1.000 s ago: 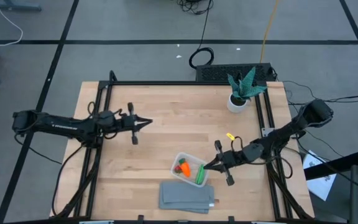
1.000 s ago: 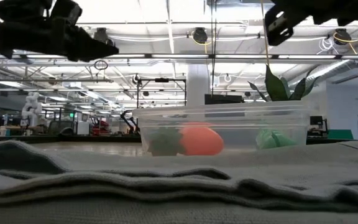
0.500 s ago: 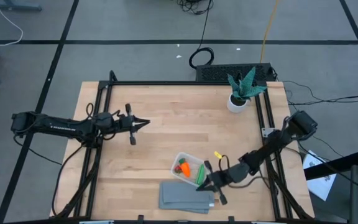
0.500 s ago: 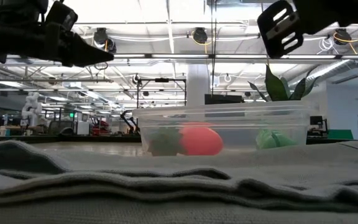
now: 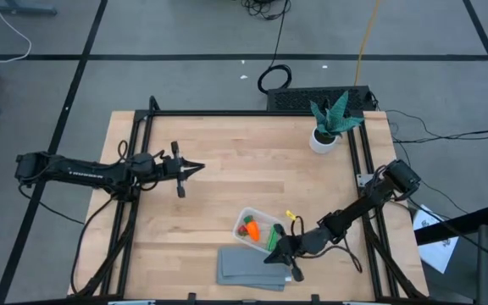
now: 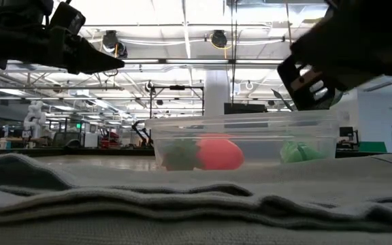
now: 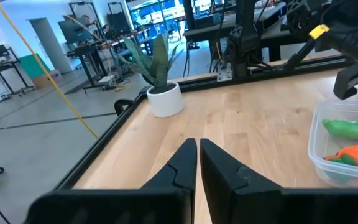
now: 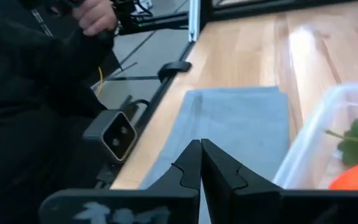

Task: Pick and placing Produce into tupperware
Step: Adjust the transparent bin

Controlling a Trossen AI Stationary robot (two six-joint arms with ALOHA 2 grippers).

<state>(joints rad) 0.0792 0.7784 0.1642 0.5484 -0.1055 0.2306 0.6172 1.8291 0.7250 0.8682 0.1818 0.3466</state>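
From above, all three bits of produce look to be in the tub (image 5: 258, 230) already: berry (image 5: 241, 230), carrot (image 5: 252, 227) and pod (image 5: 273, 236). The tub sits on the table (image 5: 227, 178) right behind the cloth (image 5: 252, 268). My right gripper (image 5: 271, 256) hangs over the tub's near corner and the cloth edge; my left gripper (image 5: 200, 167) waits well off to the left.

Down low, the carrot (image 6: 216, 154) and pod (image 6: 299, 151) show through the tub wall.

Left wrist: fingers pressed together, nothing in them, plant (image 7: 157, 74) ahead.

Right wrist: fingers closed and empty too, over the cloth (image 8: 229, 134) beside the tub (image 8: 328, 134). There's a person at the table edge.

So I'd say the placing is done, nothing left loose that I can spot.
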